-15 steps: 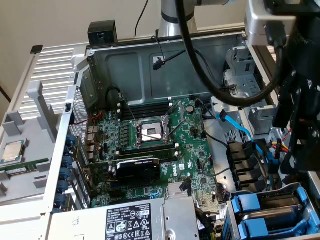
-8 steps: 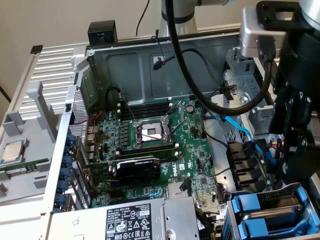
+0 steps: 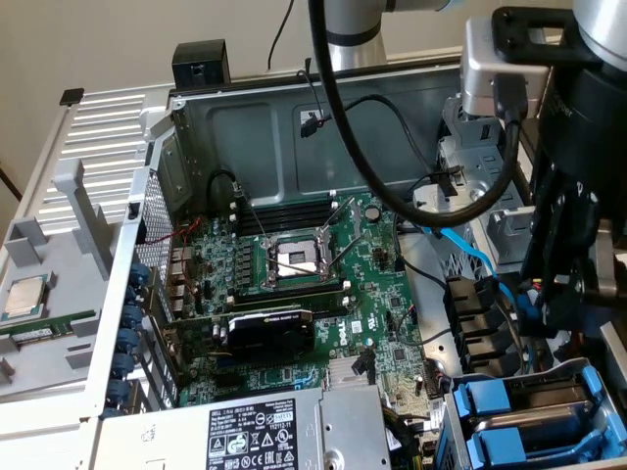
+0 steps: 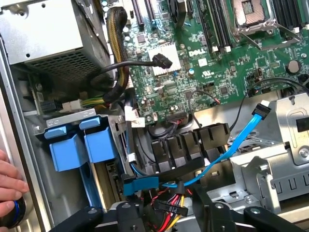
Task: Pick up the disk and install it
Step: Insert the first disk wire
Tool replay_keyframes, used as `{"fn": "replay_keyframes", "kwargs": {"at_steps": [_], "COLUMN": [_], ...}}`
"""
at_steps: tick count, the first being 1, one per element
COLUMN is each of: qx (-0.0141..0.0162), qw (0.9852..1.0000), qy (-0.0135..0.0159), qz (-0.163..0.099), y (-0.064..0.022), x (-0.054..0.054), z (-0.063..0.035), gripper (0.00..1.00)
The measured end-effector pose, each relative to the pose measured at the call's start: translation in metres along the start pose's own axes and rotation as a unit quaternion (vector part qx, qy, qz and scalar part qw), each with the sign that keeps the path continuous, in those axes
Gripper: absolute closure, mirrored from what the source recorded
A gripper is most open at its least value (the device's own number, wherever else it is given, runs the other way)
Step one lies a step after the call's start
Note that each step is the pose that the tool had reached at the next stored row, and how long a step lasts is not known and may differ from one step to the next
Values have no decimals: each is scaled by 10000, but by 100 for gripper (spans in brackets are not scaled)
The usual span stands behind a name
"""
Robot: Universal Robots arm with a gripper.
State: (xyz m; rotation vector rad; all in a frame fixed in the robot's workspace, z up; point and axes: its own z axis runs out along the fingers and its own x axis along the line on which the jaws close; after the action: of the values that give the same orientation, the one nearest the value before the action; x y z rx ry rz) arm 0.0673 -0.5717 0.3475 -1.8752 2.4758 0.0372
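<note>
My gripper (image 3: 570,294) hangs over the drive cage at the exterior view's right side of the open computer case. Its black fingers (image 4: 87,217) stand well apart with nothing between them, above a bundle of red and yellow wires. Two blue carrier fronts (image 4: 79,145) sit side by side in the drive bay (image 3: 519,416), apart from the gripper. I cannot tell which of them holds the disk; no silver drive body shows clearly.
A blue SATA cable (image 4: 231,145) runs across the metal cage (image 4: 285,145) under the gripper. The motherboard (image 3: 313,284) with its open CPU socket fills the case's middle, the power supply (image 3: 255,431) at the front. A person's hand (image 4: 10,186) rests at the case edge.
</note>
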Motion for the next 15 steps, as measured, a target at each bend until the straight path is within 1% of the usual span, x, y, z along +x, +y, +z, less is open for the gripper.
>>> {"fn": "replay_keyframes", "kwargs": {"at_steps": [1, 2, 3, 4, 5, 10, 13, 15], "qx": [0, 0, 0, 0, 0, 4, 9, 15], "qw": [10000, 10000, 10000, 10000, 10000, 10000, 10000, 10000], "qy": [0, 1, 1, 0, 0, 9, 28, 48], "qz": [1, 1, 1, 2, 1, 1, 2, 3], "y": [0, 1, 2, 5, 10, 44, 64, 75], "x": [-1, -3, -7, -16, -31, -73, -75, -76], "z": [1, 0, 0, 1, 2, 1, -6, -18], "gripper": [55, 55, 62, 62, 65, 65, 65, 65]}}
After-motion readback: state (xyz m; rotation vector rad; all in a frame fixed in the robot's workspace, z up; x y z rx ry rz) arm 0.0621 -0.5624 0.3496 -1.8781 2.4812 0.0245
